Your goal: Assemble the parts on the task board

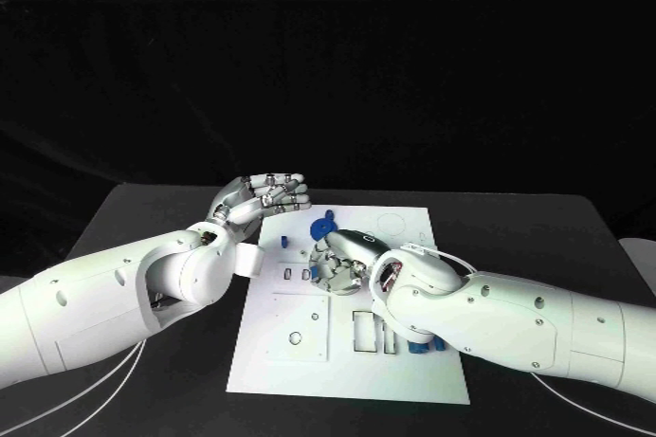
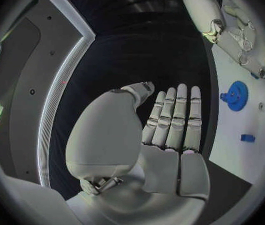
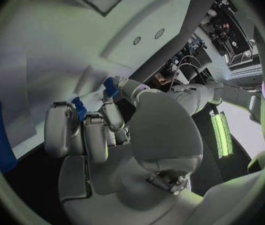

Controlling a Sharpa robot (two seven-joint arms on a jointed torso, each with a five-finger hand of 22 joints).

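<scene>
White task board (image 1: pixel 308 361) lies flat on the table; blue gear part (image 1: pixel 322 227) stands near its far edge.

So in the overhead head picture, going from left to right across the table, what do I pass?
Left hand → small blue part → blue gear → right hand → blue parts by the right arm.

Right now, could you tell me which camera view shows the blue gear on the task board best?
The left wrist view: the blue gear sits unobstructed on the task board, teeth visible. In the head view it is small, beside the right hand. I cannot identify it in the right wrist view.
</scene>
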